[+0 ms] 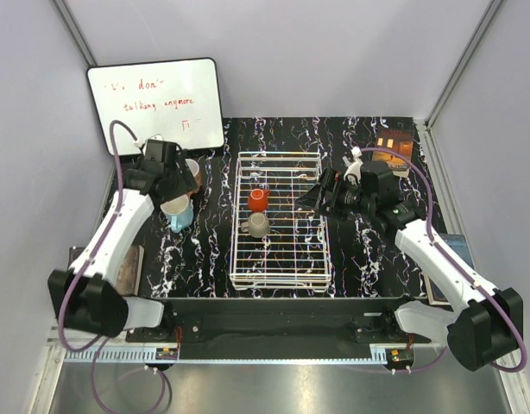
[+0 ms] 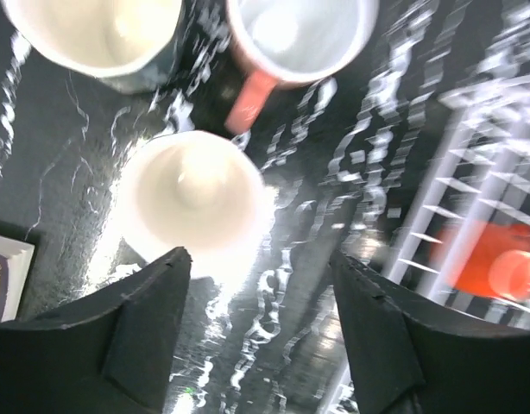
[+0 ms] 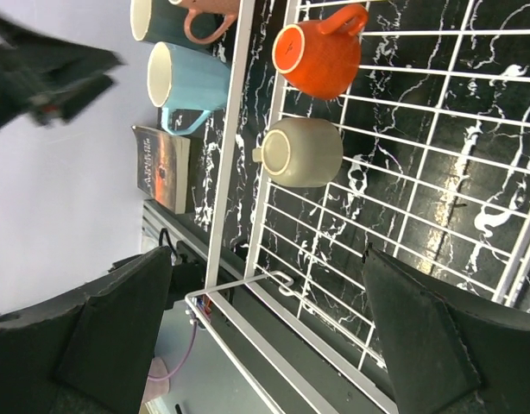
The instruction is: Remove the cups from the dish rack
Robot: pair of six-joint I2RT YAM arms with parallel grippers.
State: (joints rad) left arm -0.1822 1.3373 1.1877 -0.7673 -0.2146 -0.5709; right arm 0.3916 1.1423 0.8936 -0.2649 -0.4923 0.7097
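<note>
The white wire dish rack is sitting in the middle of the black marbled table. Two cups are sitting inside it, about midway along its left side: the small red mug and, just nearer the arms, the taupe-brown mug.

The other three cups are standing on the table left of the rack, close together. These are the light blue mug, the salmon-orange mug and the dark grey mug, all showing pale insides.

The left gripper is hovering above this group with its jaws standing apart and nothing between them, the light blue mug just ahead of its fingertips. The right gripper is hanging beside the rack's right edge, pointing across it at the two mugs, its jaws also spread wide and gripping nothing.

A whiteboard with red writing is leaning against the back wall.
</note>
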